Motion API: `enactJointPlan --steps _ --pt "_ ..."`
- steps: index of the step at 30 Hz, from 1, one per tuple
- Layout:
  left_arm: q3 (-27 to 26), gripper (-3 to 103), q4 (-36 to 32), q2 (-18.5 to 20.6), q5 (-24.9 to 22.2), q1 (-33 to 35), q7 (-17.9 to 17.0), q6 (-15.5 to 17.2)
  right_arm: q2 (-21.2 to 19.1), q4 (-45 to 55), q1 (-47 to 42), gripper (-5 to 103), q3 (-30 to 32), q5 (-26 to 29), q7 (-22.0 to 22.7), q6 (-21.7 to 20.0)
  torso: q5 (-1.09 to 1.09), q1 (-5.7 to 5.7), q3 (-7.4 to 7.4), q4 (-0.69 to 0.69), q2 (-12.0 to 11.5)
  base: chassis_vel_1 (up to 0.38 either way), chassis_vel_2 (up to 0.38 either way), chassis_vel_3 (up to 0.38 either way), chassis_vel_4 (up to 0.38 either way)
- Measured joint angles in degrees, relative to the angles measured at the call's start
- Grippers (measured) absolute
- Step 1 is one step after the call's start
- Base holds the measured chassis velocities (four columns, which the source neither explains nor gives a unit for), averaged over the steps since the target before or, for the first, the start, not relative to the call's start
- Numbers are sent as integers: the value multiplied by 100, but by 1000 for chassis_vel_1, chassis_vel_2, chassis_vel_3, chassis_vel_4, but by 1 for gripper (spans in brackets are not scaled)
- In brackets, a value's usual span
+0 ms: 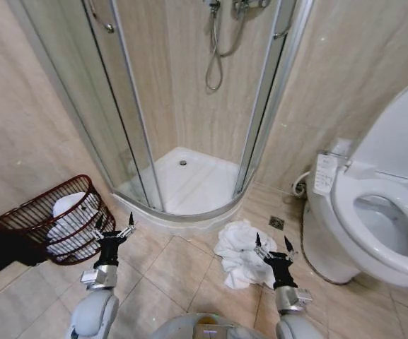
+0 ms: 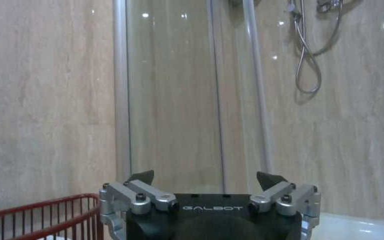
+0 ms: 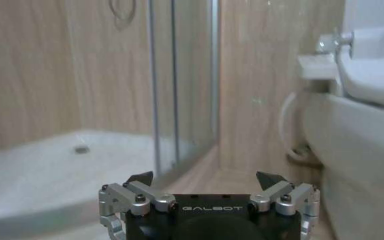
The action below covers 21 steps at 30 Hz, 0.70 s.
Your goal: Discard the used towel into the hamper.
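Head view: white towel [image 1: 242, 253] crumpled on floor tiles between shower tray [image 1: 189, 180] and toilet [image 1: 373, 219]. Right claw [image 1: 274, 246] spread, empty, at towel's edge. Left claw [image 1: 113, 229] spread, empty, beside hamper [image 1: 55, 219], which holds white cloth.

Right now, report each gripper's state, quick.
Left gripper: open, holding nothing, raised beside the hamper.
Right gripper: open, holding nothing, raised over the towel on the floor.
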Motion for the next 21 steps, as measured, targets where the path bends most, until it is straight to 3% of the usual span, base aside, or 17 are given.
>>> enactJointPlan --steps 6,8,11,15,18,21 --pt "62 100 -60 -19 22 39 11 89 -88 -362 99 100 272 -10 -10 -295 1 0 1 2 0 0 0 0 0" --pt "67 100 -69 -9 26 30 16 95 -248 -471 78 100 395 410 -50 -635 1 0 1 2 1 0 0 0 0" --pt "61 100 -71 0 26 17 18 103 -386 -605 61 100 482 696 -192 -808 0 0 2 2 1 0 0 0 0" --pt "56 100 -72 7 14 3 21 104 -554 -1088 221 100 720 1086 -576 -1158 1 0 2 2 2 0 0 0 0" --pt "59 100 -47 9 5 1 24 92 -574 -1437 415 100 822 1130 -800 -1147 1 0 2 2 3 0 0 0 0" --pt "61 100 -6 42 -8 -17 25 73 -647 -1853 728 100 980 1250 -1469 -1009 1 0 3 3 3 0 0 0 0"
